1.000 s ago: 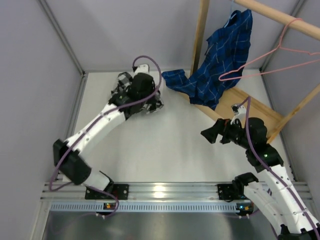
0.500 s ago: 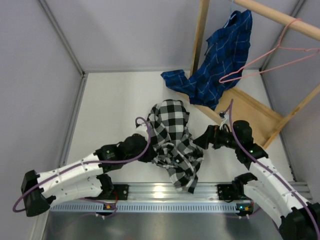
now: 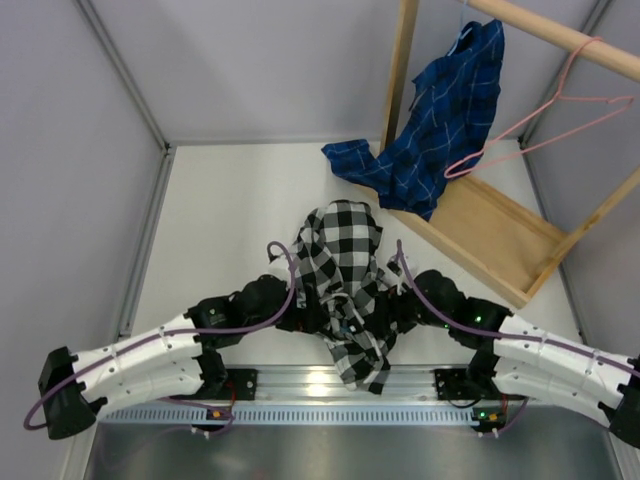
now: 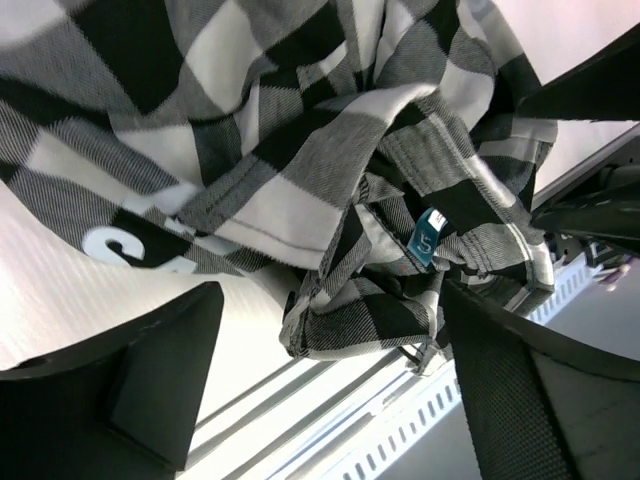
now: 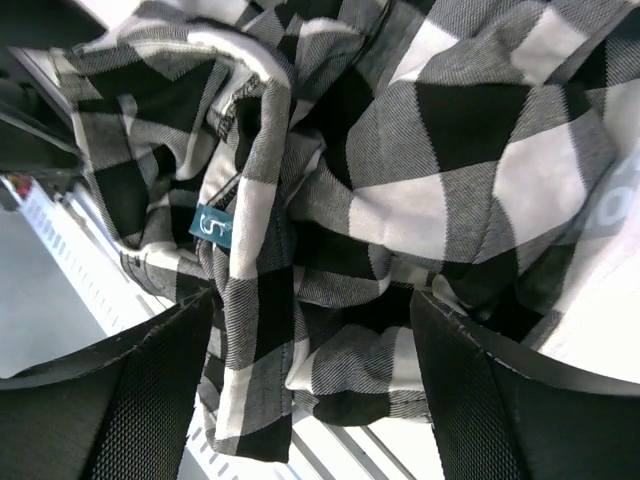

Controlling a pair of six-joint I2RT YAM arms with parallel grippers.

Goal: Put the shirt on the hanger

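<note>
We see the shirt [image 3: 345, 270] as soft woven cloth, matt, its twill grain plain in the grey squares, with flat white printed lettering [image 4: 130, 250] on a dark band. A small teal tag [image 4: 427, 240] of smoother weave lies just ahead of the left gripper [image 4: 330, 380]. Its fingers [image 4: 505, 400], like those of the right gripper [image 5: 310, 410], are matt black with finely meshed pads. Under both grippers the table [image 3: 230, 210] is white and matt. On the near side of them runs a bright, brushed metal rail [image 3: 330, 383]. Well beyond the right gripper we see the hanger [image 3: 560, 110], thin smooth pink wire, on a bare pale wooden rod [image 3: 560, 35], beside a matt blue plaid shirt [image 3: 440, 120].
</note>
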